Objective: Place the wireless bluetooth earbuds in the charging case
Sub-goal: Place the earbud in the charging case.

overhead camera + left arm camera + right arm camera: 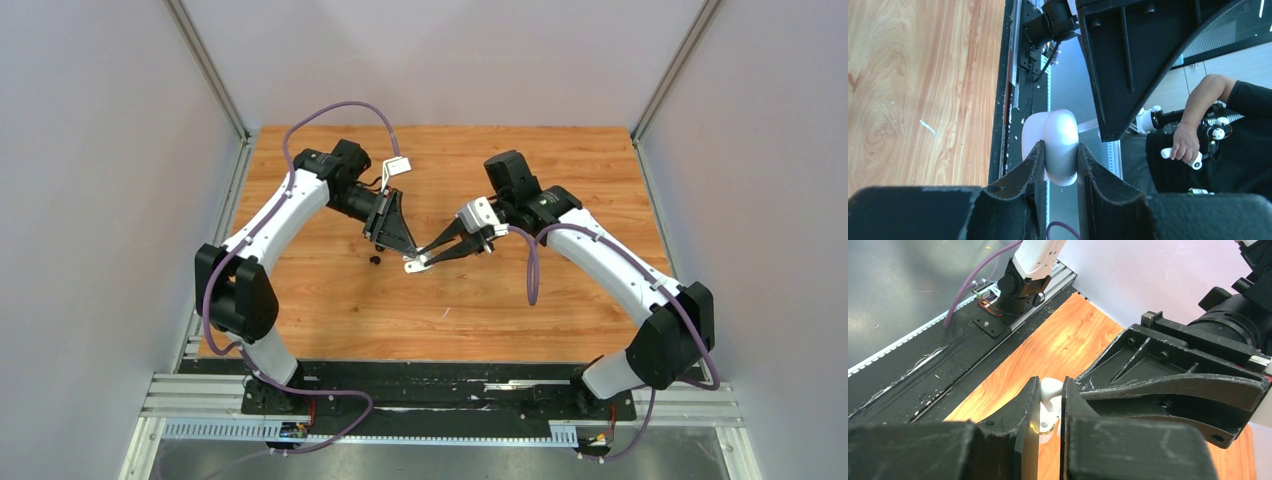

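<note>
While left fingers (pixel 1020 172) clamp charging case (pixel 1061 142), right fingers (pixel 1022 412) pinch earbud (pixel 1050 389)

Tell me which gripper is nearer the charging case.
Left. The left gripper is shut on the charging case; the right gripper, gripping an earbud, hangs close beside it.

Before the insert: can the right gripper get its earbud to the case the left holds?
Probably yes. The right gripper, shut on an earbud, sits tip to tip with the left gripper holding the charging case, nothing between. Case orientation is unclear.
</note>
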`<state>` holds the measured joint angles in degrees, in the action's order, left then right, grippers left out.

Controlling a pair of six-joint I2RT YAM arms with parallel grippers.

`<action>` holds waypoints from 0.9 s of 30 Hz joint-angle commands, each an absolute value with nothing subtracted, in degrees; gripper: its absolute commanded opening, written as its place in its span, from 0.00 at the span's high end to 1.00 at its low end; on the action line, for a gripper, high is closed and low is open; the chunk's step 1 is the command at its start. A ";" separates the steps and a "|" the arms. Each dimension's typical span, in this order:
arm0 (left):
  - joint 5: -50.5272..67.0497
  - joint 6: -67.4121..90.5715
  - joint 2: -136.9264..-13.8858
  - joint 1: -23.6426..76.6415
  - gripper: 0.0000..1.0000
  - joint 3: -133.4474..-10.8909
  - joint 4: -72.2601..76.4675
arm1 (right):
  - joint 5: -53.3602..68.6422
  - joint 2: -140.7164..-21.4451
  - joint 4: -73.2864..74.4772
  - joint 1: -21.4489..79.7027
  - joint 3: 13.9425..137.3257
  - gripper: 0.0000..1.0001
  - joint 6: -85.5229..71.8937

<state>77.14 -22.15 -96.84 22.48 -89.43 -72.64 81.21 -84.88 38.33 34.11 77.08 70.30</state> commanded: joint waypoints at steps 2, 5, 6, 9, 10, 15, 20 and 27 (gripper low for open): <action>80.81 -21.80 -96.77 22.77 1.00 -91.90 -72.92 | 82.35 -85.23 41.46 34.45 78.09 1.00 73.56; 81.42 -21.95 -96.83 22.76 1.00 -91.93 -73.28 | 82.41 -86.50 45.22 34.45 79.82 1.00 76.21; 81.53 -21.96 -96.85 22.76 1.00 -91.93 -73.58 | 82.25 -87.00 47.08 34.45 80.63 1.00 77.49; 81.56 -22.34 -96.86 22.76 1.00 -91.93 -74.09 | 81.44 -88.23 51.17 34.46 82.47 1.00 80.43; 81.52 -22.38 -96.86 22.76 1.00 -91.93 -74.16 | 80.90 -88.35 51.59 34.45 82.69 1.00 80.88; 80.84 -22.37 -96.75 22.82 1.00 -91.86 -74.21 | 78.86 -88.10 52.26 34.45 82.97 1.00 82.42; 80.04 -22.25 -96.95 22.76 1.00 -91.60 -74.46 | 77.51 -88.15 53.86 34.45 84.73 1.00 82.53; 79.89 -22.42 -97.55 22.84 1.00 -92.14 -75.03 | 75.42 -88.24 56.16 34.37 85.24 1.00 82.51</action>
<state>77.93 -22.24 -97.43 22.48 -89.65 -74.00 76.23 -88.09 53.87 34.22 83.31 80.53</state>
